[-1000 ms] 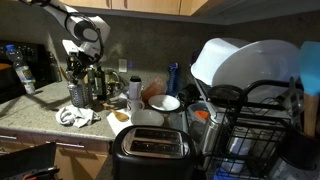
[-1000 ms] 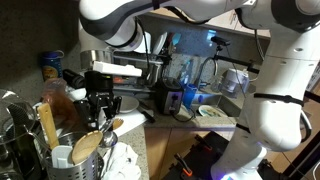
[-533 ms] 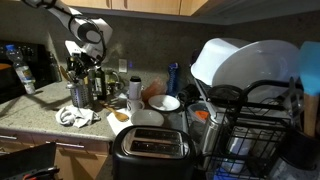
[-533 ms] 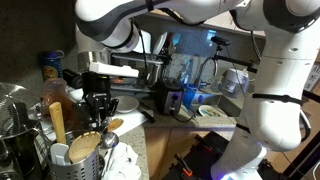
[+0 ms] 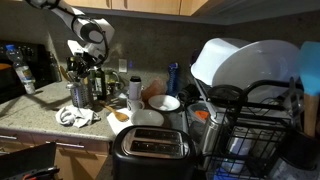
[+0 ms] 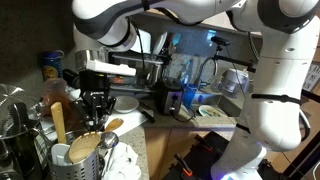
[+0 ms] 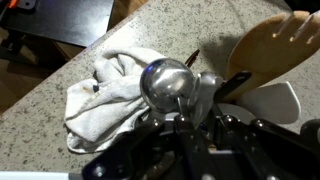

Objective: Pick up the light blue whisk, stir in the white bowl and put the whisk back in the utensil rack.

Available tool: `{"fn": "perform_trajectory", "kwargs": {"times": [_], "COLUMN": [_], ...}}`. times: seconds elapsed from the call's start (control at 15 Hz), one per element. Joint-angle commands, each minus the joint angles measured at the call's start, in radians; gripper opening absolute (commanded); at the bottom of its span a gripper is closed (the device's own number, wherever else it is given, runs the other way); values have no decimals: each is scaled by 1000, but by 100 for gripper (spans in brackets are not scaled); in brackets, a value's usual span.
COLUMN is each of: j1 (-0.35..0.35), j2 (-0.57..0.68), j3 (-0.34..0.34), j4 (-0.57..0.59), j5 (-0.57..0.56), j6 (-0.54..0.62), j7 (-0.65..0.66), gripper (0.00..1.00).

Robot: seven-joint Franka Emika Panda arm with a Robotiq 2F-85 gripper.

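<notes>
Speckled counter [image 5: 35, 122]: crumpled white rag [image 5: 72, 117] near front edge, mesh utensil cup [image 5: 80, 95] just behind, white bowl [image 5: 166, 102], black dish rack [image 5: 255, 125].

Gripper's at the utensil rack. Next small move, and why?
Probably a slow straight lift. The gripper looks shut on a metal utensil in the utensil rack, crowded by a wooden spoon; whether that is the whisk is unclear.
</notes>
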Motion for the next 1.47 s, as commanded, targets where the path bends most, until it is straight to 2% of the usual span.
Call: {"fn": "perform_trajectory", "kwargs": {"times": [0.0,0.67,1.4], "j1": [-9,-51,-95], "j2": [3,-23,-84], "j3": [-12,-29,-60], "j4": [46,110,165], "j5": [14,78,111], "j6": [-26,-37,-88], "j7": [-43,-172,-222], "gripper": [10,10,10]}}
